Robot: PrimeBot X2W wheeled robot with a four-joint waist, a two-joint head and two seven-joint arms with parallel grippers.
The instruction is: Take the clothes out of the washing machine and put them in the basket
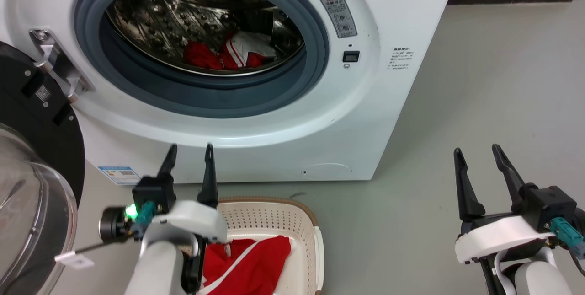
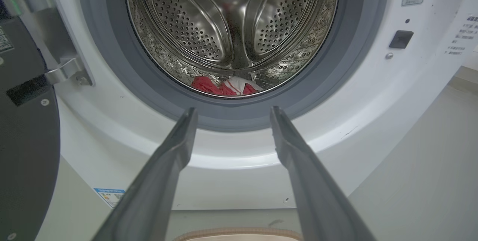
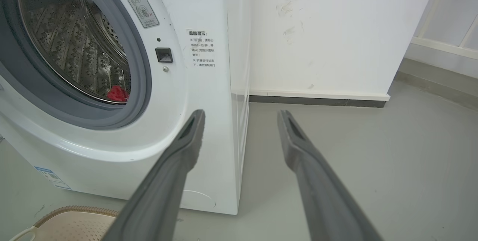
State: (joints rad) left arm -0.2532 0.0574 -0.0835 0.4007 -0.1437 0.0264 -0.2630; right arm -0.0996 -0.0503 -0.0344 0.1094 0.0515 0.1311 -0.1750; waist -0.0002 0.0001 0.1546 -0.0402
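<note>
A: In the near basket, one red garment lies. The arms?

B: Left end effector and right end effector both gape, empty. The other clothes lie far, low in the drum of the washing machine, straight ahead of the left, the nearer arm.

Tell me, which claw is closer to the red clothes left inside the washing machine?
Left. The left gripper sits before the machine, just below the drum holding the red clothes; the right gripper is off past the machine's right side, over floor.
</note>
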